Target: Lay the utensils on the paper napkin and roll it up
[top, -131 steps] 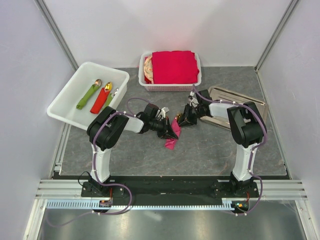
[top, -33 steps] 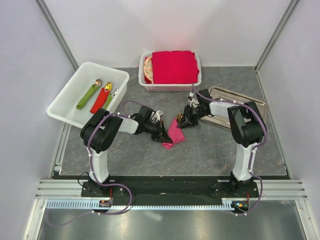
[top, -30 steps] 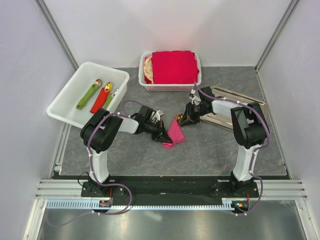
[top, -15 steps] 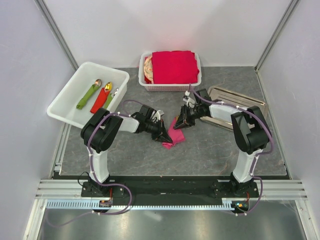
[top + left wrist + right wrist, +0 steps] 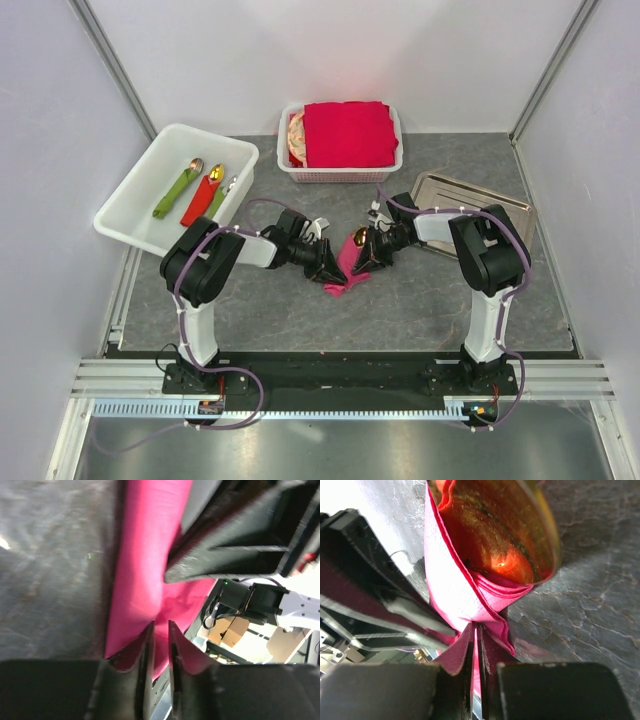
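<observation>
The magenta paper napkin lies bunched mid-table, wrapped round the utensils; only a gold spoon bowl pokes out of its far end. In the right wrist view the spoon bowl sits inside the napkin's folds. My right gripper pinches a napkin edge, with a pink strip between its nearly touching fingers. My left gripper points at the napkin from the other side. Its jaws stand a narrow gap apart, with pink showing through. Both grippers flank the roll.
A white tub at the left holds green and red wrapped bundles. A white basket at the back carries a red napkin stack. A metal tray lies at the right behind my right arm.
My right gripper has dropped toward the near side onto the napkin and closed on its edge. My left jaws have parted slightly. The napkin looks narrower.
</observation>
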